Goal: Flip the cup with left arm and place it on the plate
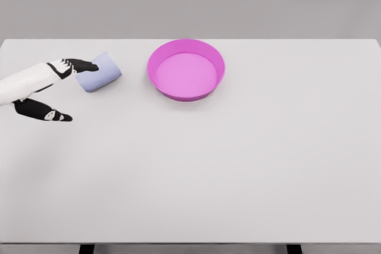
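Left hand (56,90): I log fingers spread, upper fingertips touching the cup (99,72), nothing clamped. Cup: on its side on the table (238,165), just left of the plate (186,69). Outstanding, by my reckoning: grasp, flip, placement.

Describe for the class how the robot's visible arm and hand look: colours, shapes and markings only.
Only the left arm shows. It is a smooth white tapering forearm. The left hand has slim black fingers with small white patches at the joints. No cables or sleeve are visible. The right arm is out of view.
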`<action>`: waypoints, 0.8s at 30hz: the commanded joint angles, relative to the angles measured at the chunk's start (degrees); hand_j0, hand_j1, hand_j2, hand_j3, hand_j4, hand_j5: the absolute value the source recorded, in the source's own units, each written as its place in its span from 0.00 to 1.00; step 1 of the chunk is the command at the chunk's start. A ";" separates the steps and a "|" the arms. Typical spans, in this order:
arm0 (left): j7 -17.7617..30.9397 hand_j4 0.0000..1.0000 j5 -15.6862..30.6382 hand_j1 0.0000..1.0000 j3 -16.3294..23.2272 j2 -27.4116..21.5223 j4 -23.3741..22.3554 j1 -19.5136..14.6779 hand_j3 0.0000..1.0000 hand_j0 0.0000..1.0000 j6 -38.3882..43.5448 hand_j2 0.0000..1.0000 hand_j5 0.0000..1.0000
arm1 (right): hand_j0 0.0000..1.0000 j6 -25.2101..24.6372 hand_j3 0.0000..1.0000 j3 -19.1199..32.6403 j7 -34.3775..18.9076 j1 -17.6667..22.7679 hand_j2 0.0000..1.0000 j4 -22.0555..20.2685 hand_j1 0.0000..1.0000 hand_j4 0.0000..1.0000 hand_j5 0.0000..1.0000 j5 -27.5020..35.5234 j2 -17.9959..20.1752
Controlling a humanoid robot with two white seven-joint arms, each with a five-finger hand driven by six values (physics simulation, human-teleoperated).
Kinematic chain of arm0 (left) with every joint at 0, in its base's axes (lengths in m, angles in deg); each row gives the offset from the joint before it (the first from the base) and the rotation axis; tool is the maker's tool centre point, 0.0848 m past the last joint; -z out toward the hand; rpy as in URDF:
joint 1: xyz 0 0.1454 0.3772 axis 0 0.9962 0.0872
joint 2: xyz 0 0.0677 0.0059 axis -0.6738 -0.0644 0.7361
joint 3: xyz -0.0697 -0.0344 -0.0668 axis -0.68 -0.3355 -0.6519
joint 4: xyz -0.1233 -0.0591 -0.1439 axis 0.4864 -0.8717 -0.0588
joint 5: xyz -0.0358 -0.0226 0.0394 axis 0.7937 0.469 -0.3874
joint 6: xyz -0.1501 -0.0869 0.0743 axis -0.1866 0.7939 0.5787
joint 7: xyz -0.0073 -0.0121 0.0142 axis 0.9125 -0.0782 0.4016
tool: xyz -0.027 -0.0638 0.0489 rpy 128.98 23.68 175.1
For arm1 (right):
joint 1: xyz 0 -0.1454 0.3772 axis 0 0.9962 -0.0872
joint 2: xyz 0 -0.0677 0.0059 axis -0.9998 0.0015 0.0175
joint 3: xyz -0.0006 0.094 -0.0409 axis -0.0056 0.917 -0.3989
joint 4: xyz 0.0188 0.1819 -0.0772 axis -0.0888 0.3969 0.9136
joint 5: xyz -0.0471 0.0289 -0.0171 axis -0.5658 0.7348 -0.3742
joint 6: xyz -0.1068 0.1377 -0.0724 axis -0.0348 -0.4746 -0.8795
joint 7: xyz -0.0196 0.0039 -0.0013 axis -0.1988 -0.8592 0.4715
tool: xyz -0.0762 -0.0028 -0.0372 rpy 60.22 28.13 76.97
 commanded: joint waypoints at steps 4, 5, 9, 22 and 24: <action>-0.02 1.00 0.33 1.00 -0.03 0.07 -0.22 0.44 1.00 1.00 0.16 1.00 1.00 | 1.00 -0.05 1.00 -0.25 0.85 0.44 1.00 0.14 1.00 1.00 1.00 -0.06 0.00; -0.02 1.00 0.33 1.00 -0.03 0.16 -0.22 0.44 1.00 1.00 0.16 1.00 1.00 | 1.00 -0.05 1.00 -0.17 0.85 0.44 1.00 -0.13 1.00 1.00 1.00 -0.06 0.00; -0.02 1.00 0.33 1.00 0.06 0.51 -0.22 0.53 1.00 1.00 0.16 1.00 1.00 | 1.00 -0.14 1.00 0.01 0.85 0.44 1.00 0.05 1.00 1.00 1.00 -0.06 0.00; -0.02 1.00 -1.78 1.00 -1.61 4.47 -5.49 4.66 1.00 1.00 0.16 1.00 1.00 | 1.00 -0.14 1.00 -0.08 0.85 0.44 1.00 0.05 1.00 1.00 1.00 -0.06 0.00; -2.22 1.00 -0.29 1.00 -1.61 1.48 -4.79 5.18 1.00 1.00 0.16 1.00 1.00 | 1.00 -0.14 1.00 -0.08 0.85 0.35 1.00 0.05 1.00 1.00 1.00 -0.06 0.00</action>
